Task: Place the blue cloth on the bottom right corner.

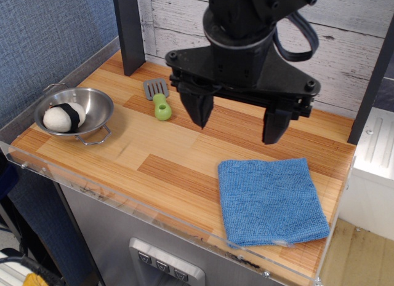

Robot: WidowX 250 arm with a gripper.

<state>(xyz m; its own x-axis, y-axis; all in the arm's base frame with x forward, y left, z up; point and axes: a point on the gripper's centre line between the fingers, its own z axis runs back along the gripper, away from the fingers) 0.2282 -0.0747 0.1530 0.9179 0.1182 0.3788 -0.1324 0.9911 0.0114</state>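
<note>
The blue cloth (271,200) lies flat on the striped wood tabletop, folded roughly square, with a small white tag at its front edge. It covers the bottom right corner (308,261) of the table, by the clear acrylic edge strip. My black gripper (236,124) hangs open and empty above the table, up and behind the cloth's far edge, apart from it. Its two fingers point down, spread wide.
A steel bowl (75,114) with a white-and-black ball in it stands at the left front. A green-handled grey spatula (159,99) lies at the back middle. A dark post (127,31) rises at the back left. A white unit (373,150) stands off the right edge.
</note>
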